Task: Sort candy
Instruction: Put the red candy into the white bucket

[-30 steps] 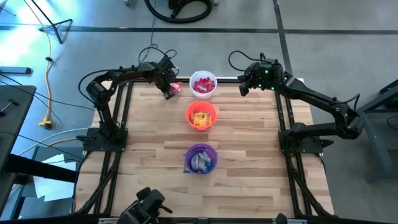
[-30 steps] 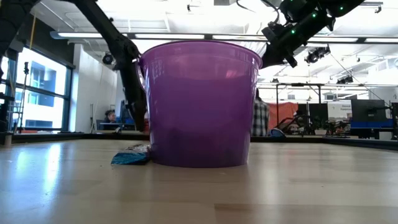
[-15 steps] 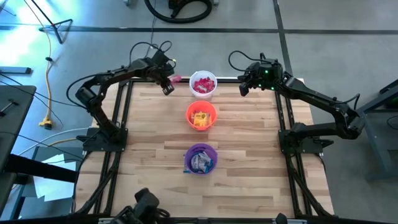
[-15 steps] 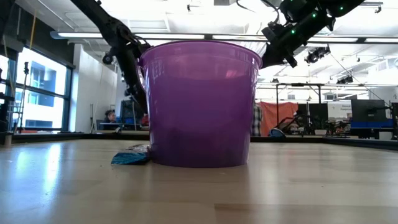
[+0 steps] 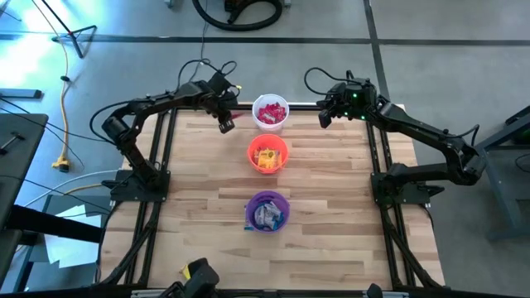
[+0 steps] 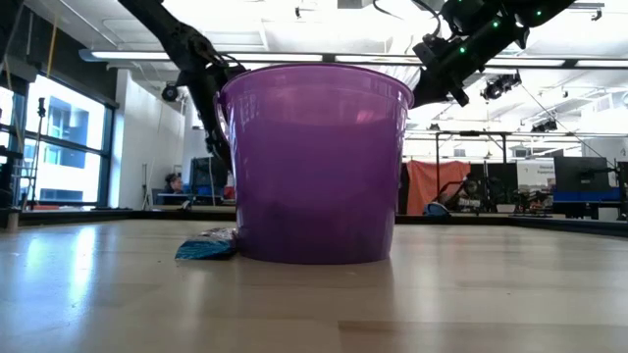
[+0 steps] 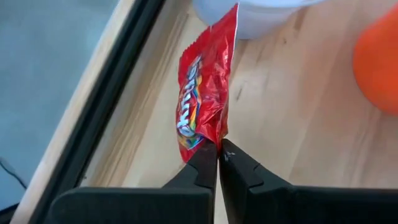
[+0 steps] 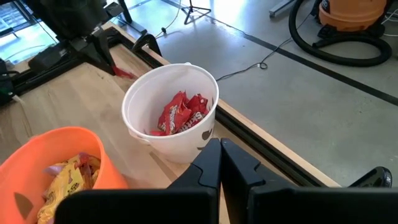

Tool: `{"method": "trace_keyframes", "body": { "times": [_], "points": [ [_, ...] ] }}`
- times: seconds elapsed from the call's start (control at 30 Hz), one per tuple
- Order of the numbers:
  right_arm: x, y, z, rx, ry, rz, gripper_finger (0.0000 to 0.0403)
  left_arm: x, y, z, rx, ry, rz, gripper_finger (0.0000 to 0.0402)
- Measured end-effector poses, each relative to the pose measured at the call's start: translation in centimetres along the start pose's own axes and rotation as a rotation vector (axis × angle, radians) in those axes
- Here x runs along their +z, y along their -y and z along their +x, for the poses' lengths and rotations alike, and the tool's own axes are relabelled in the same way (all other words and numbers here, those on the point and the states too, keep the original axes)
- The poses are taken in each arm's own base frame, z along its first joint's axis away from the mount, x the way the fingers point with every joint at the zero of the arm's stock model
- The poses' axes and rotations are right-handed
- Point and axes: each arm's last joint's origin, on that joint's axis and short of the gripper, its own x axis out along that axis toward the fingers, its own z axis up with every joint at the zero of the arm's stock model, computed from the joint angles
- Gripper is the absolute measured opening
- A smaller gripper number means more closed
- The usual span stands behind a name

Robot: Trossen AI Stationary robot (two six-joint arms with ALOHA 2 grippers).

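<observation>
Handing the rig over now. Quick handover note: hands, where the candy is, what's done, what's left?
Left hand: shut on a red candy, held just left of the white cup, not over it yet.
Right hand: shut, empty, waiting right of the white cup.
Candy: reds in the white cup, yellows in the orange cup, blue-white in the purple cup.
One blue candy lies on the table beside the purple cup.
Done: most is sorted.
Left: drop the red candy in the white cup, then probably put the loose blue one in the purple cup.

3 cups (image 5: 267, 155) in line mid-table; candy (image 5: 269, 113) in each; L jaws beside far cup.
</observation>
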Motion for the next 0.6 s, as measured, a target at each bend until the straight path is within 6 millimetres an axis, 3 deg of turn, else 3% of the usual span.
{"method": "trace_keyframes", "body": {
  "times": [0.4,0.6],
  "points": [
    [0.0,0.0,0.0,0.000,0.000,0.000,0.0000,1.0,1.6,-5.2,-0.016,0.190,-0.099,0.0000],
    [0.0,0.0,0.0,0.000,-0.001,-0.008,0.0000,3.0,2.3,-6.2,-0.054,0.324,-0.152,0.0000]
  ]
}}
